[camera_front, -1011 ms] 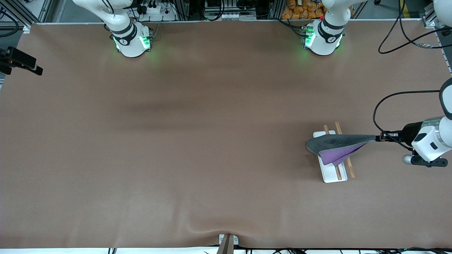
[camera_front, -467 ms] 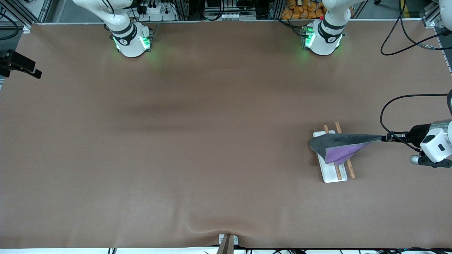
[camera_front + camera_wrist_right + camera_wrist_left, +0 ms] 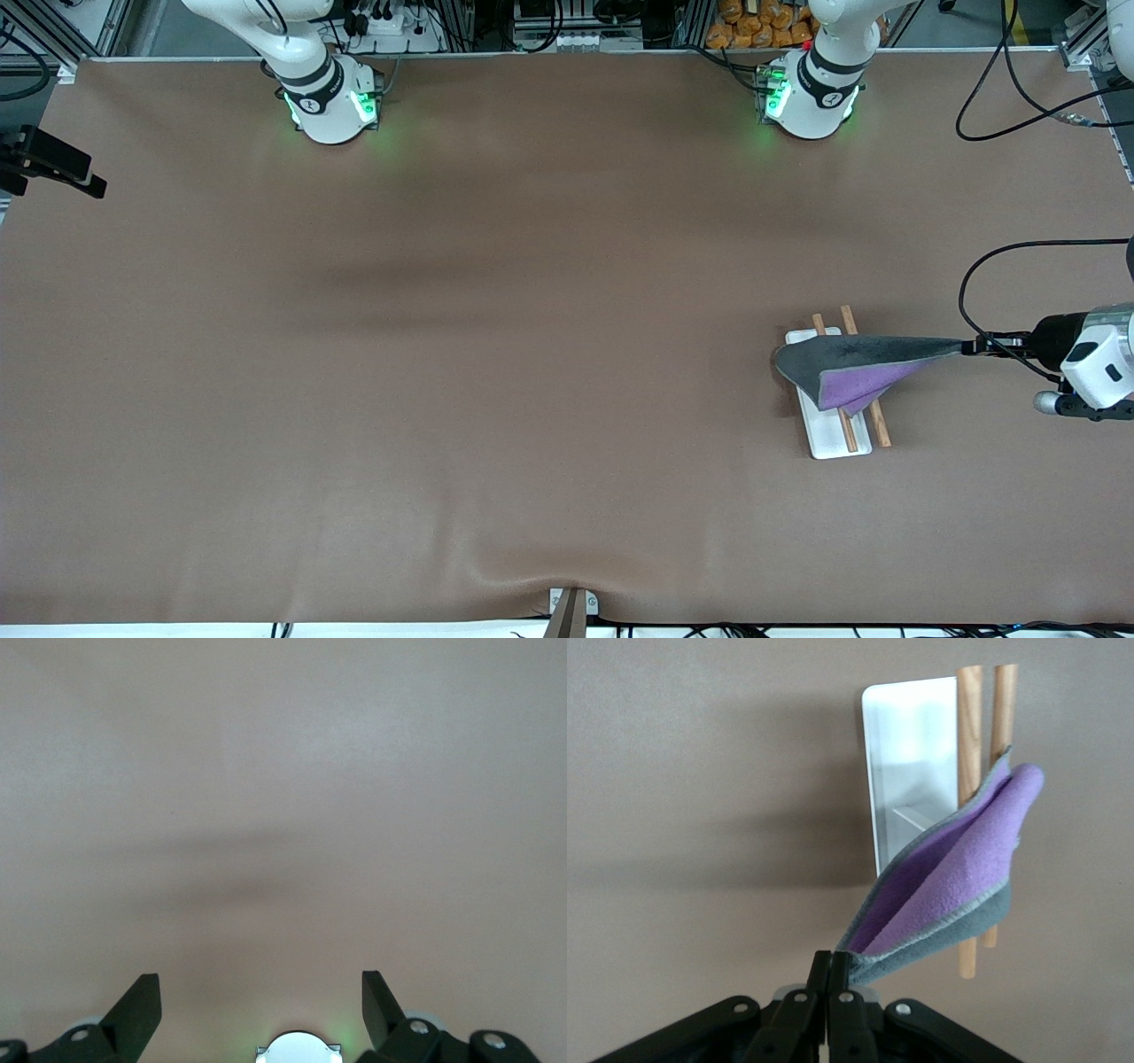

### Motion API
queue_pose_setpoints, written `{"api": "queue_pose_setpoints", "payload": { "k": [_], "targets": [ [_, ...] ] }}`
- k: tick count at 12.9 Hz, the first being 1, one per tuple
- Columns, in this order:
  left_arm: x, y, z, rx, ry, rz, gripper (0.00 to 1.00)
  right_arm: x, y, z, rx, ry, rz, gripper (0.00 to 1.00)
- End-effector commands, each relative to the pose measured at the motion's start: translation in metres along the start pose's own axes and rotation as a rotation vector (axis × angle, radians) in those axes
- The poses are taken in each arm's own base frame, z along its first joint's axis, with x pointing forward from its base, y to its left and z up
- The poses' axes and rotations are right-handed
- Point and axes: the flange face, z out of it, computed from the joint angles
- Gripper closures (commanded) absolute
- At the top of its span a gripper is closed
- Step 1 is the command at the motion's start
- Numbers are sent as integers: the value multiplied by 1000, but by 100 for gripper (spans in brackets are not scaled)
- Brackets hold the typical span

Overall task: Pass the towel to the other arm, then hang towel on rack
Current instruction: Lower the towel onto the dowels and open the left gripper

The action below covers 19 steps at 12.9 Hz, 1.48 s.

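The towel (image 3: 842, 363), dark grey on the outside and purple inside its fold, stretches taut from my left gripper (image 3: 970, 346) across the rack (image 3: 828, 439). The left gripper (image 3: 839, 958) is shut on one corner of the towel (image 3: 957, 877), just off the rack toward the left arm's end of the table. The towel's free end lies over the two wooden rods (image 3: 970, 718) and covers the part of the white base (image 3: 908, 753) farther from the front camera. My right gripper (image 3: 261, 988) is open and holds nothing. It waits over bare table at the right arm's end (image 3: 62, 168).
A black cable (image 3: 974, 275) loops over the table beside the left wrist. Both arm bases (image 3: 332, 106) stand along the table's edge farthest from the front camera. A small bracket (image 3: 571, 607) sits at the edge nearest the front camera.
My left gripper has drawn back toward the left arm's end of the table, pulling the towel a little way across the rack. The right gripper has barely shifted.
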Motion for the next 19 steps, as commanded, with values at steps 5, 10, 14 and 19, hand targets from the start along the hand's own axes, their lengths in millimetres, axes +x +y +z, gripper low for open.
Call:
{"api": "queue_pose_setpoints", "payload": {
  "k": [5,10,14,19],
  "targets": [
    [4,-14,9,8,-6,1,65,-8,3,-9,-36,26,9,0],
    [3,-19,1,14,19,-6,0,-13,15,-14,-17,26,29,0],
    [-7,-16,-34,39,78,-11,0,-13,15,-14,-17,26,29,0],
    [-53,51,-134,119,213,38,0,-18,14,-15,-17,6,41,0]
  ]
}}
